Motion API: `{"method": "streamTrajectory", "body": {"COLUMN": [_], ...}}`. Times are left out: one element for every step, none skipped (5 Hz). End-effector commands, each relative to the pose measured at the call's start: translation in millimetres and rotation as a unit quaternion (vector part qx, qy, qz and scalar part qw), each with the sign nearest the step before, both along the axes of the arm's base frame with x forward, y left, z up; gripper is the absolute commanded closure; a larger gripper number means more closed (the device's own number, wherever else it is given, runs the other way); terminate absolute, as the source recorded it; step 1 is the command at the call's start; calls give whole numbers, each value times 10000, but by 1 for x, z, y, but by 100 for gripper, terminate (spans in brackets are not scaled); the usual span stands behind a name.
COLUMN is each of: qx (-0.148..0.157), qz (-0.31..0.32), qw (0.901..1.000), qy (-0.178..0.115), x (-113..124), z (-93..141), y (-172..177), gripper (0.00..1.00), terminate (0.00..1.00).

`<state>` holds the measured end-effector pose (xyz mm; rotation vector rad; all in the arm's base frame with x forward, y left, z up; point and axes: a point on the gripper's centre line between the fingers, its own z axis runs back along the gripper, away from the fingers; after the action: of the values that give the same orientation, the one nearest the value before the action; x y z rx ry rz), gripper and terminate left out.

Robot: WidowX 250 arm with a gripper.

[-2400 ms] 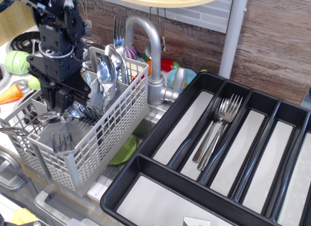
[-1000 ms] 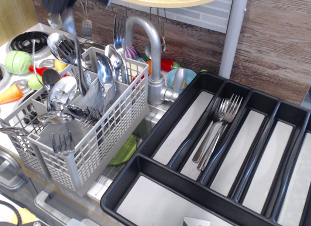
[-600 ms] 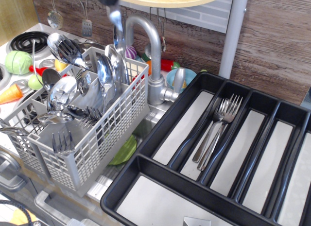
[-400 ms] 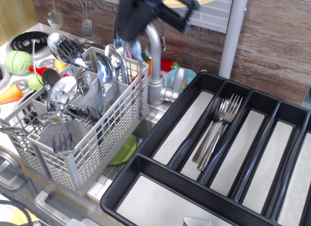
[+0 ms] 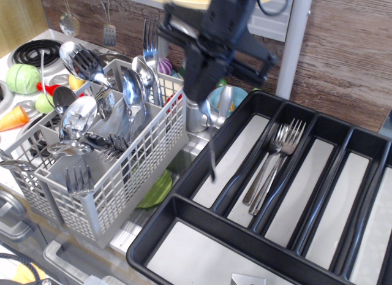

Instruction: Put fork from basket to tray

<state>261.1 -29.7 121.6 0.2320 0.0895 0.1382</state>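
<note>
— How many forks are in the black tray?
— Two forks, right of centre, side by side.
— And baskets?
— One grey basket at left, one tray.

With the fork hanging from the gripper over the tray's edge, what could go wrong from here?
1. The fork hangs long and thin below the gripper, its lower end close to the tray rim; lowering here may catch the wall.
2. Two forks already lie in a narrow compartment; a drop there could land crooked on them.
3. The faucet stands right beside the arm, so a sideways swing might strike it.
</note>
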Motion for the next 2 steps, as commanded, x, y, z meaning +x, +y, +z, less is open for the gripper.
{"method": "streamTrajectory", "body": {"qx": [-520,-512], "qz": [-19,-108], "qw": [9986,9984], "qy": [-90,-236], "x": [15,16], "z": [-13,-24], "y": [-5,-9], "gripper": [100,100], "terminate": [0,0]}}
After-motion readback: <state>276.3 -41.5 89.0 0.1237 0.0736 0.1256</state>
